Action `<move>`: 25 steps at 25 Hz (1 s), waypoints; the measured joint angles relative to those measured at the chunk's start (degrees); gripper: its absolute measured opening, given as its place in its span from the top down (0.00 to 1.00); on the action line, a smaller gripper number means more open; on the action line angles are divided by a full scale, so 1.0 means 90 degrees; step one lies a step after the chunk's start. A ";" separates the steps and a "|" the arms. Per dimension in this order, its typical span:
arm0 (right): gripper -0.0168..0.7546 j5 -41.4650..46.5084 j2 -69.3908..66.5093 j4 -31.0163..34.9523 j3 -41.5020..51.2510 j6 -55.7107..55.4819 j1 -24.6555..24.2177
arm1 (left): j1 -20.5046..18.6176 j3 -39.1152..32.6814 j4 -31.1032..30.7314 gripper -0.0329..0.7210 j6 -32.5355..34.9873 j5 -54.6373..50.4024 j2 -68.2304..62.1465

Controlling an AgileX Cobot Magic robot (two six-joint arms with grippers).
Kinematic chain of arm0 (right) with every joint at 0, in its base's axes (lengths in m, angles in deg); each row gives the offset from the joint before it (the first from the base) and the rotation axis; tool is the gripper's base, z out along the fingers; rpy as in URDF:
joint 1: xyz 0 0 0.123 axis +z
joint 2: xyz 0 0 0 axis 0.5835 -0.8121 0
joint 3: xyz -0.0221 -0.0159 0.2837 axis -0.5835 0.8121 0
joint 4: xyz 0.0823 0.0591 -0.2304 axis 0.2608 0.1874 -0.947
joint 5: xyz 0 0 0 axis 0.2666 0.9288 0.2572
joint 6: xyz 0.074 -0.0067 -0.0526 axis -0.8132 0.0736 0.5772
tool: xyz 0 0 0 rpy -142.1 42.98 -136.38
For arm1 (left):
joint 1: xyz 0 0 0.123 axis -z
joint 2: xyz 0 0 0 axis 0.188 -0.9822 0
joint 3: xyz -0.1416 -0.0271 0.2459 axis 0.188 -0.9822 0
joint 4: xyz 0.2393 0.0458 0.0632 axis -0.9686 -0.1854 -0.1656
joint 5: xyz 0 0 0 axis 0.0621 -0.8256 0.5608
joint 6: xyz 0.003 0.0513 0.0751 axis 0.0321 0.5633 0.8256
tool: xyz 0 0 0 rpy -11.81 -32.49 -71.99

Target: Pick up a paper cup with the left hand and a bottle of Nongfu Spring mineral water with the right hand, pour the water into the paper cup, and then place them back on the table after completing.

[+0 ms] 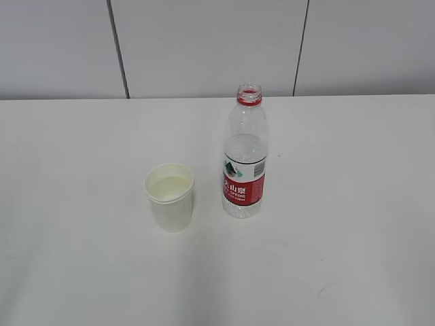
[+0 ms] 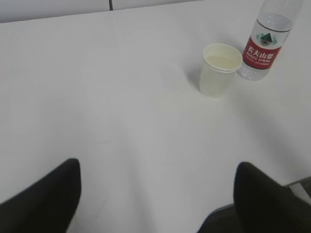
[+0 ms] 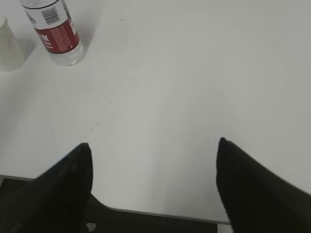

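Cup point(image 1: 169, 197) just beside bottle point(image 1: 245, 153) — bare table point(image 1: 353, 238) all round.

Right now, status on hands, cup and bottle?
Left hand and right hand open, empty. Paper cup and uncapped bottle upright on table. Nothing in the way.

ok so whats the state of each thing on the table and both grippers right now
white paper cup: upright on the white table, holding some liquid
clear plastic water bottle with red label: upright right of the cup, cap off, roughly two-thirds full
left gripper: open, empty, away from the cup
right gripper: open, empty, away from the bottle
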 joint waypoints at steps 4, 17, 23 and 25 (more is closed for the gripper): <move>0.22 0.0000 0.0000 -0.0011 0.0000 -0.0037 0.0000 | 0.0000 -0.0015 -0.0361 0.18 0.0000 0.0000 0.0000; 0.22 0.0000 0.0000 -0.0021 0.0000 -0.0041 0.0000 | 0.0000 -0.0022 -0.0373 0.18 0.0000 0.0000 0.0000; 0.22 0.0000 0.0000 -0.0021 0.0000 -0.0051 0.0000 | 0.0000 -0.0022 -0.0312 0.18 0.0000 0.0000 0.0000; 0.22 0.0000 0.0000 -0.0021 0.0000 -0.0051 0.0000 | 0.0000 -0.0022 -0.0272 0.18 0.0000 0.0000 0.0000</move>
